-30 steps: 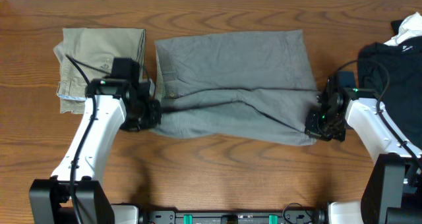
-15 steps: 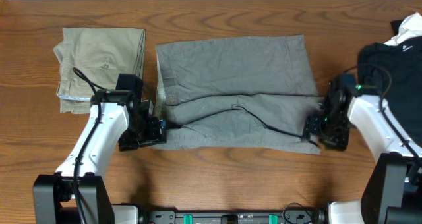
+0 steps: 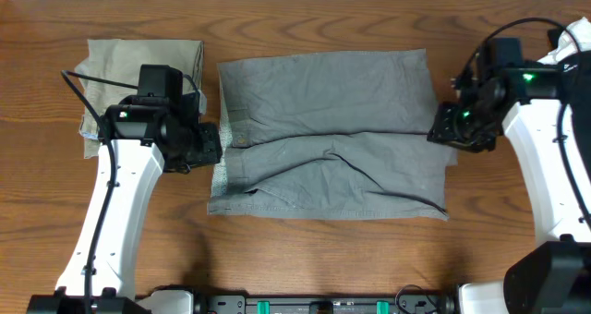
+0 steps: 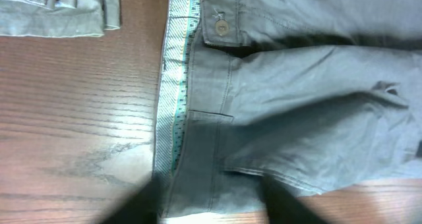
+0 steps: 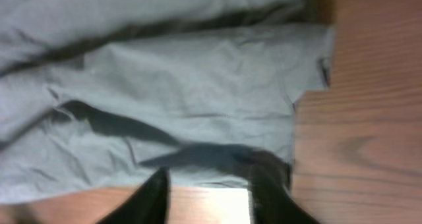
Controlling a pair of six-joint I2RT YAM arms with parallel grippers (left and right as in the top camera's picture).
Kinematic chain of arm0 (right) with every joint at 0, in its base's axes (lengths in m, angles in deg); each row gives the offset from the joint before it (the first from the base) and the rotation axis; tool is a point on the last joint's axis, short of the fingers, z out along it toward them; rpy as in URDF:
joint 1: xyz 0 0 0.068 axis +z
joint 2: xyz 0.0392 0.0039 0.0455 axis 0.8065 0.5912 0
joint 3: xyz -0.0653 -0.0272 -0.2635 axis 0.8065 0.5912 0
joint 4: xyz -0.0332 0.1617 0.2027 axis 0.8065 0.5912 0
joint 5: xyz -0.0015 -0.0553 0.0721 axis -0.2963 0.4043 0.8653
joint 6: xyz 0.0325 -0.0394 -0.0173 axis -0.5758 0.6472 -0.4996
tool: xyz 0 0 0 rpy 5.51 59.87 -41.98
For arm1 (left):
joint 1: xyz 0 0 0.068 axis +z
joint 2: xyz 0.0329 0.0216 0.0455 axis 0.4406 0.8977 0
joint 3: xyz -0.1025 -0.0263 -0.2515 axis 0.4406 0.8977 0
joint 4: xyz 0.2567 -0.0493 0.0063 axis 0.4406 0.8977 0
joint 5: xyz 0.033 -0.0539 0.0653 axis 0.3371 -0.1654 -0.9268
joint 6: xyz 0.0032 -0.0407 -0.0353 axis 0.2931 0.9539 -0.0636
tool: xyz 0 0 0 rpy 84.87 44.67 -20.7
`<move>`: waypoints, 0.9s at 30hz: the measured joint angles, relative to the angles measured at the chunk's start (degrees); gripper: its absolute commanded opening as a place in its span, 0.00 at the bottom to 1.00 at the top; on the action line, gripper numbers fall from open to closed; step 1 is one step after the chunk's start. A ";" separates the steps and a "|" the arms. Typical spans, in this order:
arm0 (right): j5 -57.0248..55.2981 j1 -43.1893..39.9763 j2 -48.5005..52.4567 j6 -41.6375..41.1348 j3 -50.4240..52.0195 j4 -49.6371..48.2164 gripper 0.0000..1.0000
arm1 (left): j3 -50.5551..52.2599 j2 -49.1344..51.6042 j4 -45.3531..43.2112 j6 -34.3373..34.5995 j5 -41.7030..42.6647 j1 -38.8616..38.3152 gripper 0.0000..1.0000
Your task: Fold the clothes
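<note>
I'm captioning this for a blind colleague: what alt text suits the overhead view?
Grey shorts lie spread across the middle of a wooden table, the left gripper at their waistband end and the right gripper at their hem end. A folded khaki pair lies at far left.

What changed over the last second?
The left gripper and right gripper dragged the near edge of the grey shorts toward the robot, spreading them flatter. Both then let go and drew back, open. The far edge of the shorts and the khaki pair stayed put.
</note>
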 measured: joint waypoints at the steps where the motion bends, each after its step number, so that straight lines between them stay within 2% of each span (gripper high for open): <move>1: 0.15 0.44 -0.02 0.22 0.68 -0.28 0.15 | 0.42 0.13 -0.13 -0.15 0.50 0.00 0.24; 5: 0.24 3.13 -0.02 -0.02 6.16 -3.39 0.12 | 4.15 1.25 -1.49 -0.17 2.38 -0.11 0.24; 15: -0.02 5.05 -0.02 -1.62 25.68 -21.27 0.09 | 14.14 5.51 -9.05 -0.15 4.33 -0.50 0.24; 20: -0.15 4.72 -0.02 -3.39 30.99 -21.51 0.15 | 16.02 5.60 -7.32 -0.35 5.20 -0.50 0.24; 27: -1.01 4.68 -0.02 -4.90 34.32 -19.63 0.15 | 20.24 5.60 -10.14 -0.61 4.92 -0.50 0.24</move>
